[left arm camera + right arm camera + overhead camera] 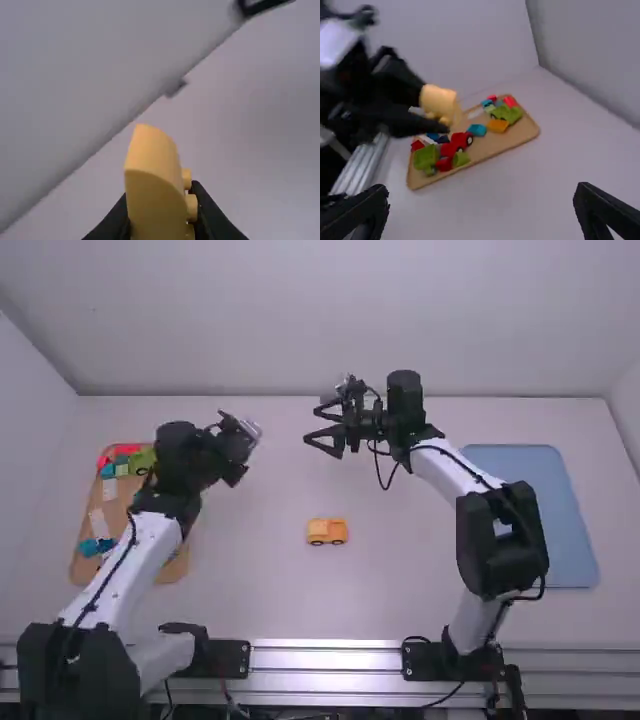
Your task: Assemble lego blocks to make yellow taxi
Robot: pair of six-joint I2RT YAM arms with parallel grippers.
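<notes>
From where I'm standing, the left gripper (pixel 236 448) has its jaws closed on a yellow block (pixel 155 200). In the left wrist view that block stands up from the bottom centre of the frame, its rounded end uppermost and its studs facing the right side. The right gripper (pixel 315 426) has its jaws spread wide with nothing between them; they point toward the left of the high view, in the upper middle.

The left arm (pixel 125 555) stretches from the lower left up to the upper left-centre, its wrist near the upper part of the wooden tray (pixel 172 572). The right arm (pixel 448 472) rises from the lower right, bends, and angles back up and left toward the middle.

The yellow vehicle (pixel 327 531) sits on the table (pixel 270 595) a little below the centre of the high view, apart from both grippers. The blue tray (pixel 570 530) lies at the right.
</notes>
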